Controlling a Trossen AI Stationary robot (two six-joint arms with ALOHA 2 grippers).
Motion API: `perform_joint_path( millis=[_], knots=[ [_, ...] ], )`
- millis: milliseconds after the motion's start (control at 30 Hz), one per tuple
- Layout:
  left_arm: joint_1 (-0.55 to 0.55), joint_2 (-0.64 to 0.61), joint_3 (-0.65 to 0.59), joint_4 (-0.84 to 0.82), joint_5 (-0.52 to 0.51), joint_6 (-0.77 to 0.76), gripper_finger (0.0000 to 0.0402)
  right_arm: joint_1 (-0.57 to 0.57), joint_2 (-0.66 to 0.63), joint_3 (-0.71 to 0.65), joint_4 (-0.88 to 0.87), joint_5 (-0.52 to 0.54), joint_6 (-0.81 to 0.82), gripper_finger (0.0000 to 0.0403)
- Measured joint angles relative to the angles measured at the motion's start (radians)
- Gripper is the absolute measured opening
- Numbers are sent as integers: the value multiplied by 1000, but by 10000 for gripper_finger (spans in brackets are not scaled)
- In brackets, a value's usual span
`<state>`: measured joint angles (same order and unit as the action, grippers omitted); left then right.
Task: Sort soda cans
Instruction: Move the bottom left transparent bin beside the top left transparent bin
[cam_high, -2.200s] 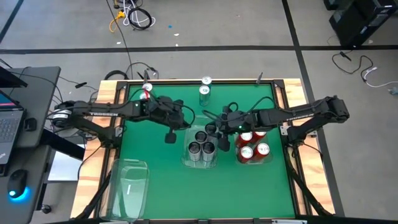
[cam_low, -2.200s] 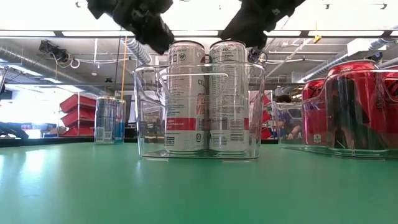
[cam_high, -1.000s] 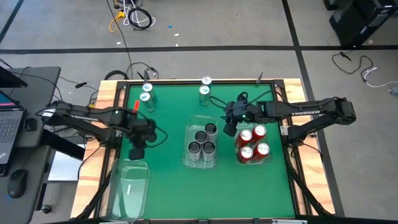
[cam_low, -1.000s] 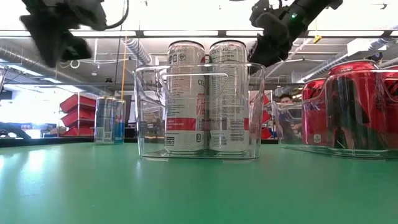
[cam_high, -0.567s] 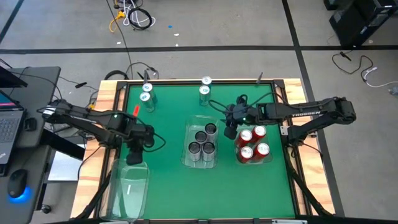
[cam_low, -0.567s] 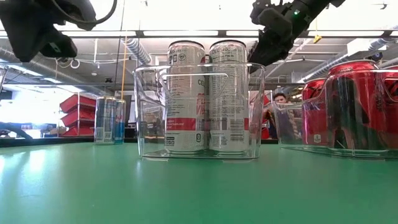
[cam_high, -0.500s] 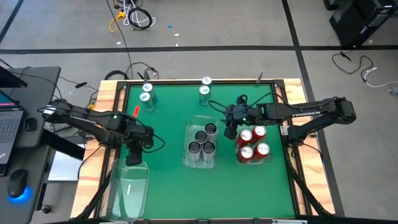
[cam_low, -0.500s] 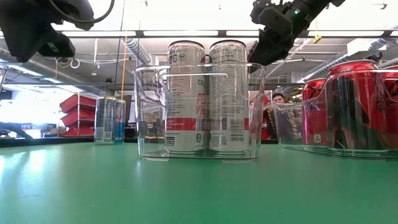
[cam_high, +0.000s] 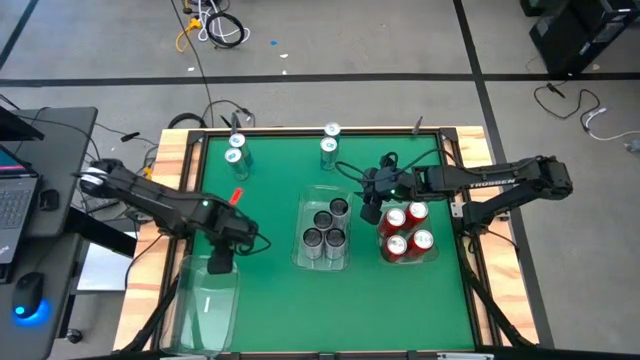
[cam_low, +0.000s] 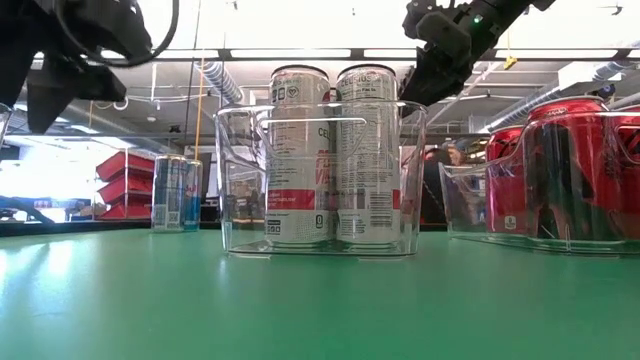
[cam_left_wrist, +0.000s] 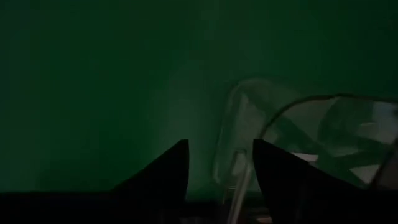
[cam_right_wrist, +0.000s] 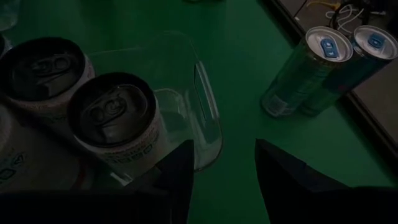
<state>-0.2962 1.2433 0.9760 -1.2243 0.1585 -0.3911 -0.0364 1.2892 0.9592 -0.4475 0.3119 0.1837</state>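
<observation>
1. Worktop (cam_high: 270, 300), green and framed in wood, carries three clear bins and every can on show.
2. Left arm reaches in from the left, and its left gripper (cam_high: 219, 262) hangs over the far edge of the empty clear bin (cam_high: 205, 305) at the near-left corner; in the left wrist view its two fingers (cam_left_wrist: 163, 171) stand apart with the bin's rim showing between them, gripping nothing.
3. Right arm stretches in from the right, putting the right gripper (cam_high: 369, 211) between the middle bin and the red-can bin; in the right wrist view its fingers (cam_right_wrist: 180, 167) are parted and empty, above the middle bin's handle end.
4. Middle bin (cam_high: 304, 258) holds four grey cans (cam_high: 324, 228), standing upright and packed close together; the low view shows two of them side by side, with a narrow gap between them.
5. Right bin (cam_high: 432, 255) holds four red cans (cam_high: 407, 230), all upright.
6. Teal-topped cans (cam_high: 330, 142), two of them, stand together at the far edge, well apart from the bins.
7. Two more such cans (cam_high: 235, 152) stand by the far-left corner, outside any bin.
</observation>
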Motion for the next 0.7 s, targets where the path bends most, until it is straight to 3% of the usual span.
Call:
perform_joint_path(
  millis=[700],
  knots=[
    [-21,38,86,-39,34,69,166,0,0,0,-11,0,0,156]
  ],
)
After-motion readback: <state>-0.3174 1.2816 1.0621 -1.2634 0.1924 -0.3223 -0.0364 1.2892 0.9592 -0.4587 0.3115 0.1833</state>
